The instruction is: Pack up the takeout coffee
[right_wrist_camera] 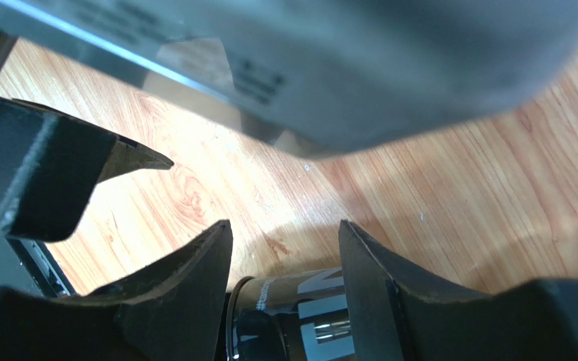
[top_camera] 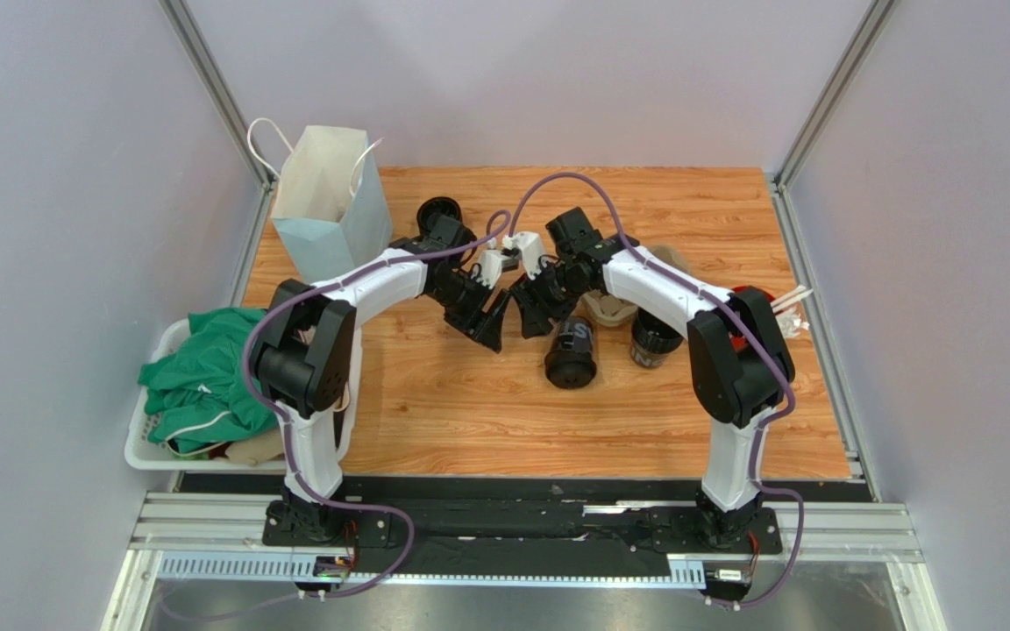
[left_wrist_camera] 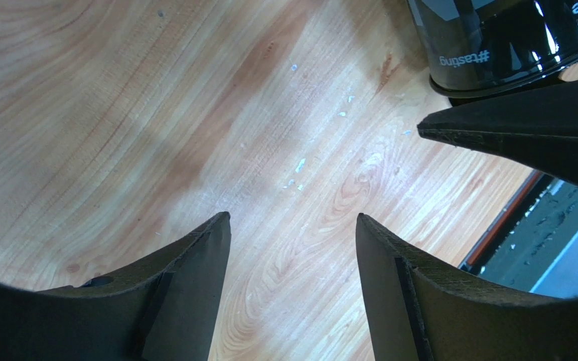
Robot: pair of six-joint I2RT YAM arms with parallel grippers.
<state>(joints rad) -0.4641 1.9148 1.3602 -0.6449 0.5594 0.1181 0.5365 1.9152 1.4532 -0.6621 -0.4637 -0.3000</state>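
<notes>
— Left claw point(left_wrist_camera: 292, 224) and right claw point(right_wrist_camera: 284, 229) both released, empty; cup point(top_camera: 572, 352) on table point(top_camera: 471, 408), just beside right claw.
— Risk?
— They crowd together; I might clip one, or roll the cup.

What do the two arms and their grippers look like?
Both the left arm and right arm have white links, bulky black joints and purple cables looping along them. The left gripper and right gripper have black, tapered fingers.
</notes>
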